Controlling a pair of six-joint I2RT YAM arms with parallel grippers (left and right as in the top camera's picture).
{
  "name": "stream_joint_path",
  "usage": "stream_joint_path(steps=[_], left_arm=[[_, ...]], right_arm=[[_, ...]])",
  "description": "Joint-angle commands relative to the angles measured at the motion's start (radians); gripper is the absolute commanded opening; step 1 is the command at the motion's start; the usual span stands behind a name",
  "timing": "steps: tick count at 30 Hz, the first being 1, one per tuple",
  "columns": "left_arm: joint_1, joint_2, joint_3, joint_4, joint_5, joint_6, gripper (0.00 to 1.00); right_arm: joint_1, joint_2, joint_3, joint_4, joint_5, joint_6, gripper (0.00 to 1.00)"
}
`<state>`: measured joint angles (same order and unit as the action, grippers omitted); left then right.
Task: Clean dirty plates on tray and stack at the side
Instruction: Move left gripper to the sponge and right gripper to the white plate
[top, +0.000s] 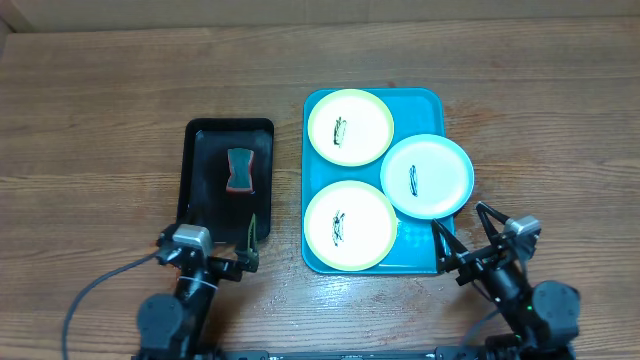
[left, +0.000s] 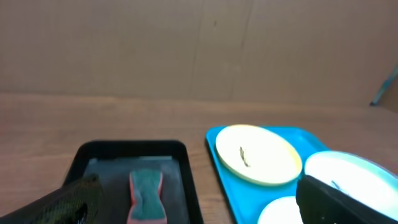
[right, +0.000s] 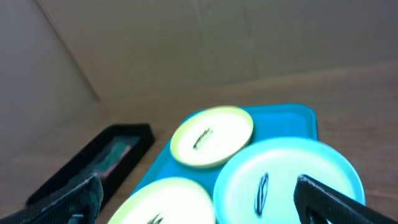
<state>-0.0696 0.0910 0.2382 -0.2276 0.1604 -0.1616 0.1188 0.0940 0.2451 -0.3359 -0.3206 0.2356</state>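
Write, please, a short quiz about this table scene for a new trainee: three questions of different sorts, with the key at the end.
1. True or false: the sponge lies on the black tray.
2. How many plates bear a dark mark at the centre?
3. Which plate overhangs the right rim of the turquoise tray?
A. the far yellow-green one
B. the near yellow-green one
C. the blue-white plate

Key: 1 true; 2 three; 3 C.
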Motion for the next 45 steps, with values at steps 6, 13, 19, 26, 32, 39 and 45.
stream_joint_path(steps=[6,13,19,26,32,39,45], left_arm=[[0.002,0.407,0.534,-0.513,0.036,-0.021,1.0],[0.002,0.702,0.811,-0.687,-0.056,-0.018,1.0],[0.002,0.827,0.824,-0.682,0.181,-0.077,1.0],[0.002,1.002,0.824,-0.721,-0.113,-0.145,1.0],[-0.015,1.247,0.825,-0.61,-0.151,-0.138,0.81],[-0.029,1.513,0.825,-0.456,-0.217,-0.138,0.7],[-0.038,1.642,0.825,-0.32,-0.213,-0.121,0.68]], right_arm=[[0.005,0.376,0.493,-0.48,-0.074,0.004,1.0],[0.005,0.638,0.704,-0.555,-0.158,0.008,1.0],[0.006,0.754,0.704,-0.505,-0.204,0.007,1.0],[0.006,0.876,0.704,-0.646,-0.185,0.0,0.98],[0.006,0.969,0.694,-0.681,-0.104,0.0,0.87],[0.052,0.996,0.691,-0.692,-0.127,-0.026,0.71],[0.183,0.996,0.674,-0.689,-0.066,0.093,0.6]])
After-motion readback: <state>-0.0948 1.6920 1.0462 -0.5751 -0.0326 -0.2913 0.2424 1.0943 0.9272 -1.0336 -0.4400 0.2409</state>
